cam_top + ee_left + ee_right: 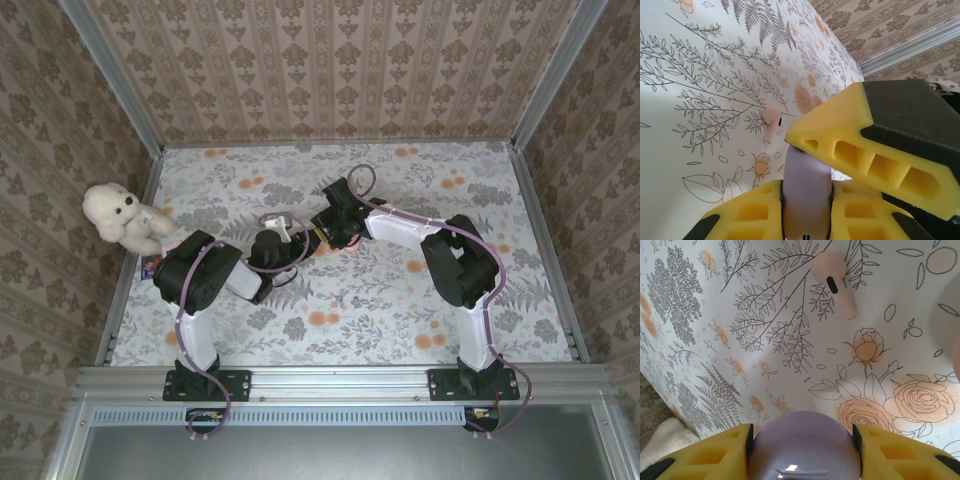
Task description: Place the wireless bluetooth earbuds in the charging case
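Note:
The lilac charging case (806,175) sits upright between the yellow fingers of my left gripper (807,202), which is shut on its broad faces. My right gripper (805,452) is also shut on the charging case (805,445), gripping it across its wide rounded face. One of the right gripper's fingers (850,135) presses on the case's top. A pale pink earbud (772,121) lies loose on the floral table just beyond the case, its stem pointing toward it (834,280). From above, the two grippers meet at mid-table, left (296,243) and right (326,234).
A white teddy bear (125,218) sits at the table's left edge with a small dark item (150,265) beside it. Wallpapered walls (340,60) and metal rails enclose the floral table (400,300).

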{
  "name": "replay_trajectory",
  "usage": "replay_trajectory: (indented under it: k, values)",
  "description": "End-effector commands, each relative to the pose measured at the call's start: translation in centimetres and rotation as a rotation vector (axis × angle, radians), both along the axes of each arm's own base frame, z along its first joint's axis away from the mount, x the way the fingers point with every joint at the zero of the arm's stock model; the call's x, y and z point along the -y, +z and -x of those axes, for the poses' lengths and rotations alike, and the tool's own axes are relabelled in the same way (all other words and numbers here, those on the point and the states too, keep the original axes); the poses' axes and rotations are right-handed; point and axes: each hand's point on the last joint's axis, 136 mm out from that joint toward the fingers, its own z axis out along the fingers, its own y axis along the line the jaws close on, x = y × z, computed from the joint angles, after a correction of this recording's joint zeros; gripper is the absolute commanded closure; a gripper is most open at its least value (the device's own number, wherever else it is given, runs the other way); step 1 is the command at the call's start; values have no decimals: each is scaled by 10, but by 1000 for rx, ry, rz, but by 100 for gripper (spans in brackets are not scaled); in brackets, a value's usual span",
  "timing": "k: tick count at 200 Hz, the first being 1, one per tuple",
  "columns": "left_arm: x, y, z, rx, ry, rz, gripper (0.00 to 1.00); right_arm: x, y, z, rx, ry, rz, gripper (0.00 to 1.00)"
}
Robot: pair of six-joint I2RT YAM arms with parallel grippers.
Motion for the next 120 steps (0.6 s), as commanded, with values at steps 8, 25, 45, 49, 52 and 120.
replay_trajectory:
  k: [8, 25, 45, 49, 52, 120]
  values:
    - [-8, 3, -7, 2, 64, 27, 97, -12, -5, 11, -38, 28, -38, 51]
    - [-8, 3, -6, -1, 57, 25, 100, -12, -3, 10, -28, 32, -40, 47]
    - [-8, 5, -4, -8, 46, 29, 100, -9, 6, 6, -7, 34, -43, 33]
    - [-9, 6, -3, -11, 43, 32, 100, -7, 8, 5, 0, 35, -44, 31]
    - [-9, 6, -3, -13, 40, 34, 100, -6, 11, 4, 6, 35, -44, 29]
    - [-37, 35, 7, -6, -105, 84, 100, 42, 57, 6, 188, 141, 71, 18]
